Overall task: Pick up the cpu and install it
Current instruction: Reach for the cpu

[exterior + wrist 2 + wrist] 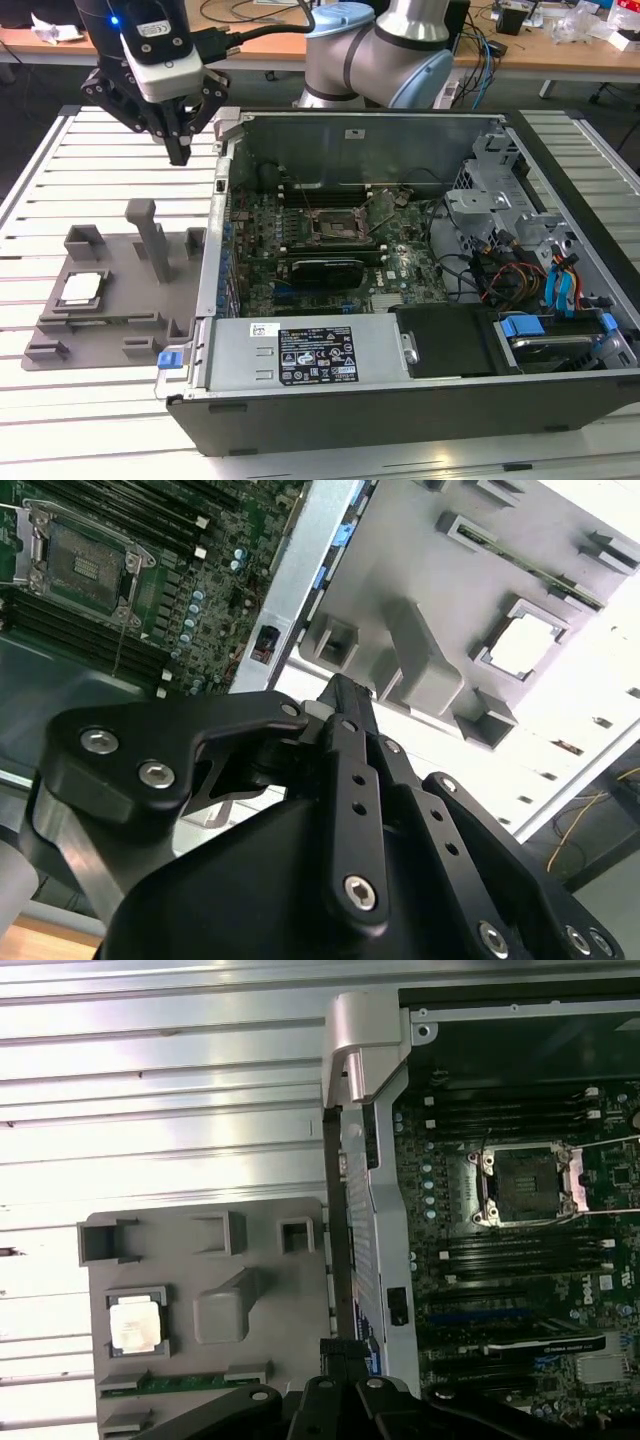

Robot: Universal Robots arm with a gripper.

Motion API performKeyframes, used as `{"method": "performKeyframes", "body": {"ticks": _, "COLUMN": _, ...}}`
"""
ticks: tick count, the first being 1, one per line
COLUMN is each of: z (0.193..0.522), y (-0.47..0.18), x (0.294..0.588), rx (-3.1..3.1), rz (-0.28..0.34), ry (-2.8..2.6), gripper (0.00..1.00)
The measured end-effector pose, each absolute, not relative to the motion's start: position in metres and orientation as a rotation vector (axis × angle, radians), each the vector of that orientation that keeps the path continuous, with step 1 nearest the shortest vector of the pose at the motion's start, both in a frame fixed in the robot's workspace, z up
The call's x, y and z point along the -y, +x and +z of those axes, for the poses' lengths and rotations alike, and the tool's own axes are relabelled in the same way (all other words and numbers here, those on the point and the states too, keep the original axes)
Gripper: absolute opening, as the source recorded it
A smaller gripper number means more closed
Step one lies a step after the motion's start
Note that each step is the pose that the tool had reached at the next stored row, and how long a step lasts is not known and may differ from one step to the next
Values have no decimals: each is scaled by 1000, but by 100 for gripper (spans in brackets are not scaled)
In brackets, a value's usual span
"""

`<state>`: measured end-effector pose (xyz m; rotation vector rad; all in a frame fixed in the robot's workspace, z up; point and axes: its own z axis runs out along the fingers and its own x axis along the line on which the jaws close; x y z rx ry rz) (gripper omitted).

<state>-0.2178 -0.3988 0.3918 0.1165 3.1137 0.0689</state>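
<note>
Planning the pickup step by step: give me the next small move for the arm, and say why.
Probably carry the gripper sideways until it hangs over the cpu, without descending yet. The cpu lies untouched in its pocket on the grey tray, while the gripper hovers empty, fingers shut, beside the corner of the computer case.
</note>
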Motion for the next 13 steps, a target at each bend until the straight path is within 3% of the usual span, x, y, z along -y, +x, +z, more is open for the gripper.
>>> {"method": "performKeyframes", "body": {"ticks": 13, "z": 391, "y": -234, "x": 399, "rx": -3114, "rz": 69, "ry": 117, "gripper": 11}}
